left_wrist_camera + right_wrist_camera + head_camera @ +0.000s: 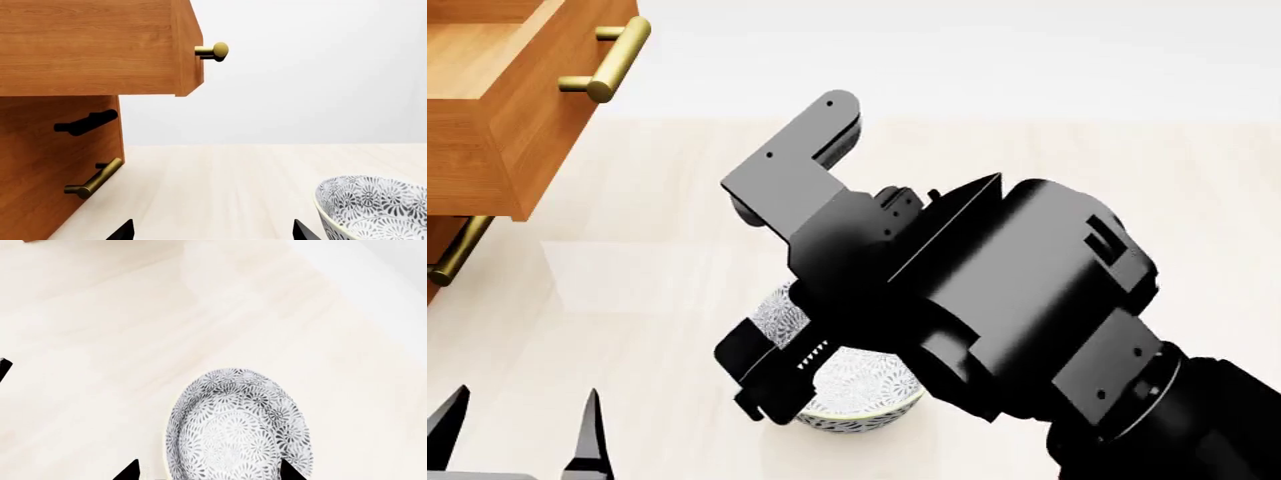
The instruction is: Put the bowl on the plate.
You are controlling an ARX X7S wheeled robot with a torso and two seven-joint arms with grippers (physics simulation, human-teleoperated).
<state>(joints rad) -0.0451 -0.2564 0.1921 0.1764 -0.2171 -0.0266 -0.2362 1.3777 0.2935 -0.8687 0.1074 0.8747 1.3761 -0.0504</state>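
Note:
The bowl (pixel 237 427), white with a dense grey floral pattern, stands on the pale wooden floor. My right gripper (pixel 208 472) hangs open just above it, one fingertip (pixel 128 471) outside the rim and the other over the opposite edge. In the head view my right arm covers most of the bowl (pixel 857 402). My left gripper (pixel 518 432) is open and holds nothing, low at the near left. The left wrist view shows the bowl (pixel 373 205) off to one side of the left gripper (pixel 213 232). The plate is out of view.
A wooden cabinet (pixel 47 165) stands at the left with a drawer (pixel 507 100) pulled out above it. Brass bar handles (pixel 607 60) (pixel 93 178), a brass knob (pixel 213 51) and a black handle (pixel 85 122) stick out from it. A white wall lies beyond.

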